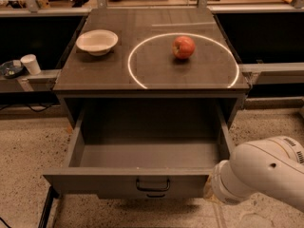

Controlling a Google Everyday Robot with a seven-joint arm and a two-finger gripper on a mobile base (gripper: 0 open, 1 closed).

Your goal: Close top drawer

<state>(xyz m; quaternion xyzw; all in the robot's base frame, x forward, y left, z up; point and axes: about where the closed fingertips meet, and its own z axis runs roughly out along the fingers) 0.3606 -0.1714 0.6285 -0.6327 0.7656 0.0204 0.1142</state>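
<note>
Right of the open top drawer (pixel 95 184), arm (pixel 266 175) angles low (gripper hidden).

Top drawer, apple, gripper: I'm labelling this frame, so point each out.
top drawer (pixel 95 184): camera view, left half of its front panel.
apple (pixel 183 47): camera view, middle of its red skin.
gripper (pixel 212 190): camera view, its tip beside the drawer's right front corner.

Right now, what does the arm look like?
Arm: glossy white, fat rounded tube, grey ring at its end, one small dark hole, dark slots. No cables visible. Gripper not in view, past the arm's end by the top drawer.
</note>
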